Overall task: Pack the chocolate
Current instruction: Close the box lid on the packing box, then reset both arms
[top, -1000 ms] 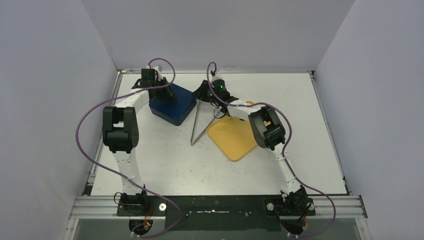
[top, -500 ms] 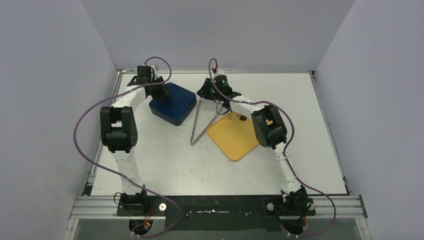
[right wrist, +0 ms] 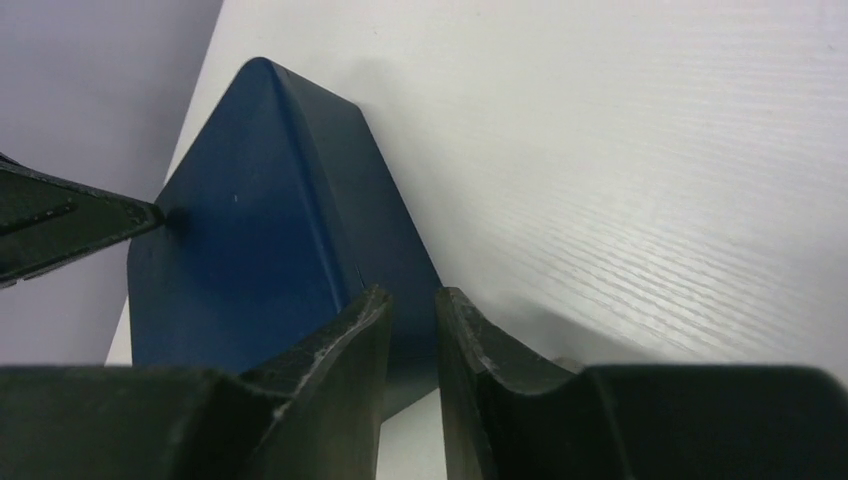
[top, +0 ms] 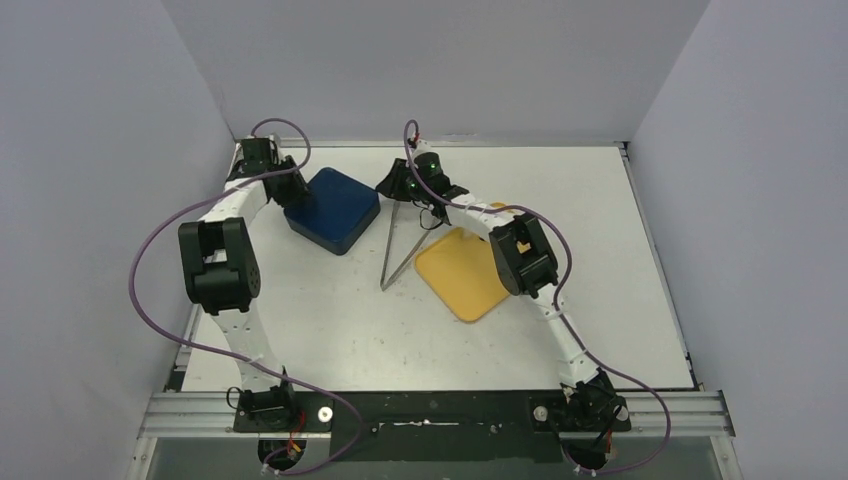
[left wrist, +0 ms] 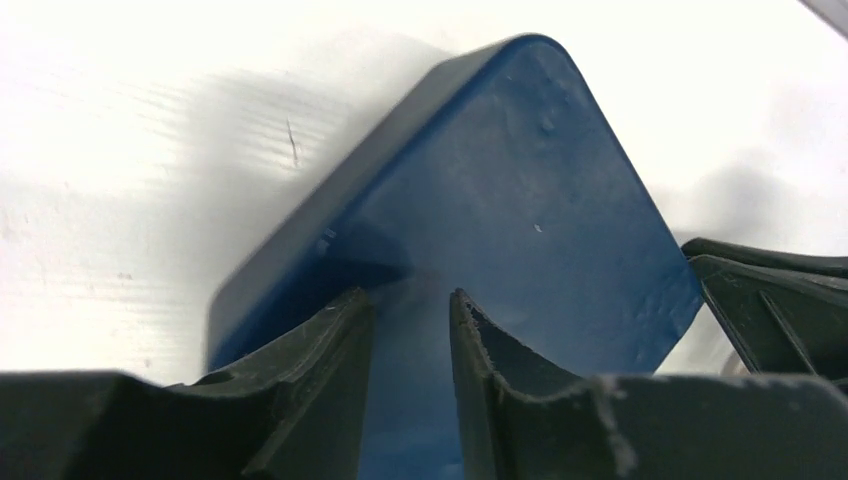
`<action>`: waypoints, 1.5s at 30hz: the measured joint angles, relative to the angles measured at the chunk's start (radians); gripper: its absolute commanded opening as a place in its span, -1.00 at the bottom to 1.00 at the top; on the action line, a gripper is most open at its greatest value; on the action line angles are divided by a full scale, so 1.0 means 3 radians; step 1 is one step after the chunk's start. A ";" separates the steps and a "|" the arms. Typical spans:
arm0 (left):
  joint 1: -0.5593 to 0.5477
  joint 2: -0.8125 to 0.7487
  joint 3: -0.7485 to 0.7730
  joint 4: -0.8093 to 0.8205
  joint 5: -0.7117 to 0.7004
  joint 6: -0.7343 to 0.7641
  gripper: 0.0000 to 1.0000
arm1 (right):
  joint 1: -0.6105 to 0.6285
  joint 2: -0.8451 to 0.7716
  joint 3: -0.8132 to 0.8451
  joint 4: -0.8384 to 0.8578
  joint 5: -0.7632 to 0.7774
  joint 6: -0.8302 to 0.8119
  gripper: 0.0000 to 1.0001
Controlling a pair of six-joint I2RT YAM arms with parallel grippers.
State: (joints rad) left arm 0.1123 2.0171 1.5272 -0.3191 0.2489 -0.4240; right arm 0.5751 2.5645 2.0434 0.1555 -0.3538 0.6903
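Chocolate unseen; blue box point(top: 333, 208) between left hand point(left wrist: 412, 300) and right hand point(right wrist: 412, 295)

This was a robotics lab test cell. A white tabletop point(top: 330, 330) was boxed in on three sides by plain pale grey partition walls point(top: 100, 200), with a silver aluminium extrusion rail point(top: 680, 410) along its near edge. A white-and-black jointed left robot arm point(top: 222, 270) and its matching right robot arm point(top: 522, 258) were bolted there, trailing loose purple cables point(top: 134, 283).
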 measured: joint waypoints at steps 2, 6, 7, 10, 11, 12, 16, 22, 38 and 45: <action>-0.0104 -0.0056 0.0022 -0.0135 -0.0156 0.0097 -0.22 | 0.0008 0.0042 0.0079 0.0011 -0.0037 0.0014 -0.25; -0.0507 -0.0240 0.0042 -0.0308 -0.0359 0.0266 -0.17 | 0.0001 0.0022 0.0071 0.0061 -0.0074 0.0023 0.10; -0.0641 -0.0295 0.0042 -0.0334 -0.0387 0.0313 -0.12 | -0.0005 -0.0024 -0.0001 0.0092 -0.0072 0.0022 0.17; -0.0996 -0.0429 0.0042 -0.0401 -0.0463 0.0467 -0.02 | -0.0055 -0.0312 -0.0354 0.0102 -0.0067 -0.0015 0.33; -0.1080 -0.0451 0.0042 -0.0432 -0.0500 0.0515 0.00 | -0.0083 -0.0425 -0.0458 0.0097 -0.0066 -0.0034 0.38; -0.1129 -0.0462 0.0042 -0.0458 -0.0538 0.0561 0.01 | -0.0109 -0.0523 -0.0539 0.0098 -0.0064 -0.0055 0.46; -0.1225 -0.0456 0.0041 -0.0596 -0.0730 0.0820 0.08 | -0.0266 -0.1091 -0.0907 0.0121 -0.0038 -0.0117 0.59; -0.1292 -0.0397 0.0032 -0.0631 -0.0980 0.1146 0.14 | -0.0490 -0.2027 -0.1548 0.0294 0.0052 -0.0179 0.87; -0.1334 0.0089 0.0238 -0.0492 -0.1356 0.1545 0.20 | -0.0985 -0.3471 -0.3103 0.0544 0.0179 -0.0121 0.92; -0.1261 0.0375 0.0556 -0.0446 -0.1704 0.1778 0.14 | -0.0975 -0.3896 -0.3442 0.0622 0.0177 -0.0102 0.92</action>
State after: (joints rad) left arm -0.2661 2.1296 1.6939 -0.4530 -0.2623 0.1093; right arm 0.2825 1.3956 1.0107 0.3420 -0.3008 0.6598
